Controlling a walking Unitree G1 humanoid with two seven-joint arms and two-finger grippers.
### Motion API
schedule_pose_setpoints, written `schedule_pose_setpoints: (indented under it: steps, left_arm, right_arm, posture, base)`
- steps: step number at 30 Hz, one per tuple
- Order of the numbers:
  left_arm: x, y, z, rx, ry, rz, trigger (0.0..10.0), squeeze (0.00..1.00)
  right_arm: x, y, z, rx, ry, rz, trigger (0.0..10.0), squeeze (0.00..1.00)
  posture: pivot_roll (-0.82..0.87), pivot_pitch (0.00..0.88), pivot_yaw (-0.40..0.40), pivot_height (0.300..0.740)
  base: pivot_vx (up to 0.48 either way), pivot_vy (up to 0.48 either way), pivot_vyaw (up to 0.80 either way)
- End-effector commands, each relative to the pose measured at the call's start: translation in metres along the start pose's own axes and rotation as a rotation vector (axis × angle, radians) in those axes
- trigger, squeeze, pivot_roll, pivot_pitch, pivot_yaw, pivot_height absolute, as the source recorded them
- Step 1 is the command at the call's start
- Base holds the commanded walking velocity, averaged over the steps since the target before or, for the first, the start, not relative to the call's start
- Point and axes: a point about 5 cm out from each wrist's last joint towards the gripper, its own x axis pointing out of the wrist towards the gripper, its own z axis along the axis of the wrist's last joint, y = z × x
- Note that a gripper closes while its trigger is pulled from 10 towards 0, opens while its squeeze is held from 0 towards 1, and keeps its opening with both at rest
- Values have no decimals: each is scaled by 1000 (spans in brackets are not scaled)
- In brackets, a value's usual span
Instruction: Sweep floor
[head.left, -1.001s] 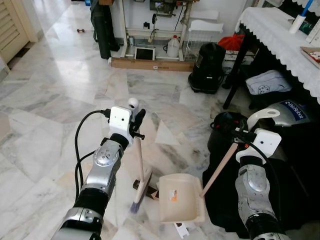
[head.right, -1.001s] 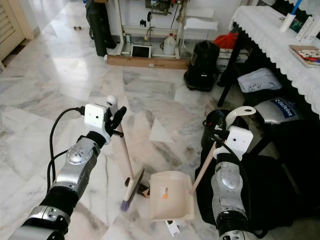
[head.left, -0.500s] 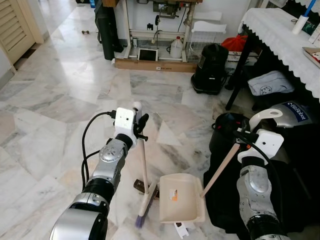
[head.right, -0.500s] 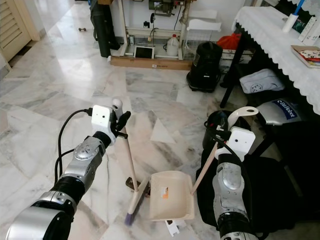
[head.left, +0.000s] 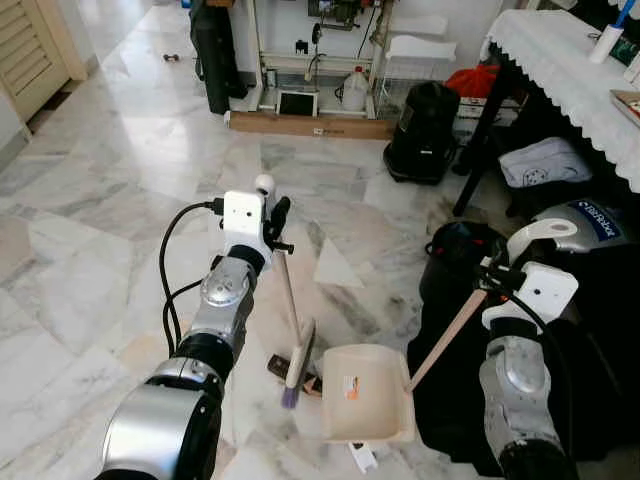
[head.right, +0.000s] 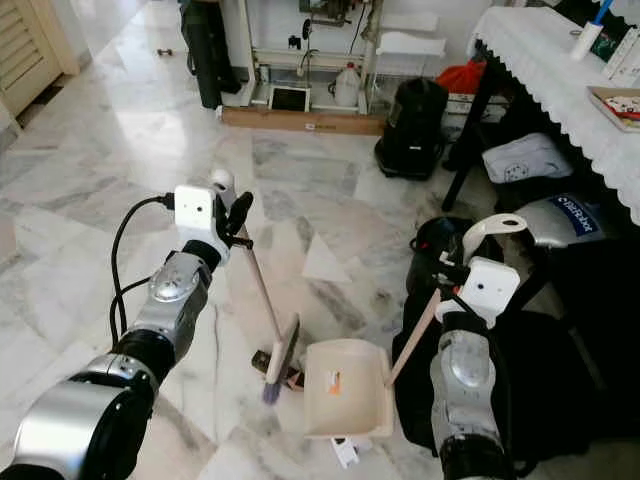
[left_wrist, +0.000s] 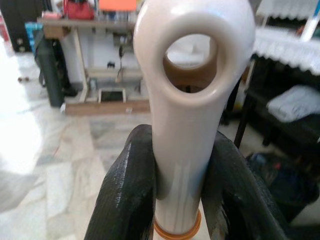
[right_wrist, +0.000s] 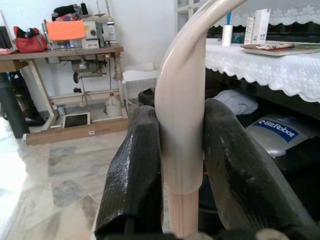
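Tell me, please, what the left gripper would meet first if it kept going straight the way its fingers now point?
Judging by its wrist view, the left gripper, shut on the broom handle, points across open marble floor toward the sewing table by the wall. That is probably first; depth is unclear.

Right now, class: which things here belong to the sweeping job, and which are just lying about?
In use:
- broom, gripped by the left gripper
- dustpan, its handle gripped by the right gripper
- dark debris on the marble floor

Lying about:
- black vacuum cleaner
- white jug
- table with lace cloth
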Motion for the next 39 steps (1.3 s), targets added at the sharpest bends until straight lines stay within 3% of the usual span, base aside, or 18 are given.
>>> schedule_pose_setpoints:
  steps: [1,8,14,21,25,30,32,38,39]
  left_arm:
    - [1,-1,-3,25,35,0,10000,0]
    - [-6,-8,-23,84,158,-46,10000,0]
    - [-12,-3,-30,98,189,-99,10000,0]
    - [-26,16,-38,180,243,-220,10000,0]
    - [-29,26,-33,208,226,-259,10000,0]
    - [-23,41,-6,208,102,-219,10000,0]
    - [-14,50,22,160,-21,-142,10000,0]
    - [2,52,70,97,-204,-79,10000,0]
    - [2,52,70,97,-204,-79,10000,0]
  right_arm:
    - [3,-2,11,5,-47,-6,10000,0]
    - [3,-6,14,-3,-50,-11,10000,0]
    - [4,-5,14,-4,-44,-8,10000,0]
    - [5,0,13,7,-33,1,10000,0]
    - [5,2,12,13,-29,5,10000,0]
    - [5,4,11,18,-27,7,10000,0]
    - [5,4,11,20,-28,7,10000,0]
    - [5,3,11,21,-30,4,10000,0]
    - [5,3,11,21,-30,4,10000,0]
  posture:
    - [-5,138,-57,740]
    - [-13,137,-62,740]
    - [-3,129,-61,740]
    - [30,125,-56,740]
    - [40,124,-56,740]
    - [45,124,-54,740]
    - [48,124,-53,740]
    - [45,123,-52,740]
    - [45,123,-52,740]
  base:
    - [0,0,0]
    - [0,0,0]
    - [0,0,0]
    - [0,0,0]
    - [0,0,0]
    - [0,0,0]
    - [0,0,0]
    - [0,0,0]
    - [0,0,0]
